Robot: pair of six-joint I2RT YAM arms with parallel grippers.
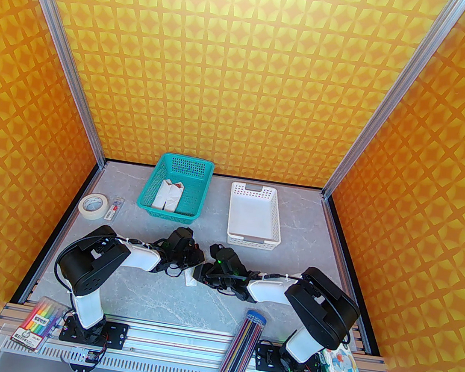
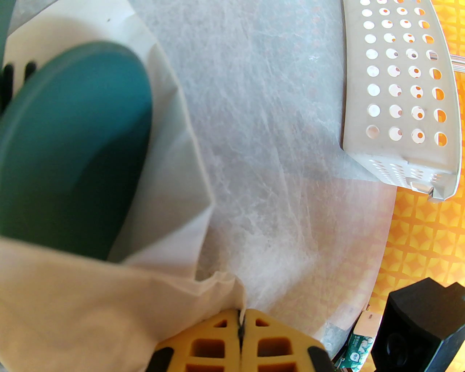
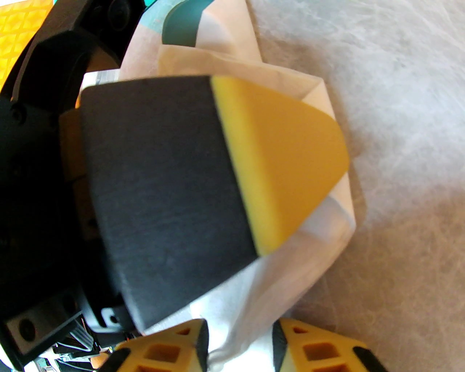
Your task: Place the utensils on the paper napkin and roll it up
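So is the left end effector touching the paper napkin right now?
Touching. The left wrist view shows the left end effector shut, with the edge of the paper napkin pinched between its yellow tips.

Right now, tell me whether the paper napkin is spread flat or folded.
Folded: the paper napkin wraps in overlapping layers around a teal utensil, and the left gripper pinches a raised fold.
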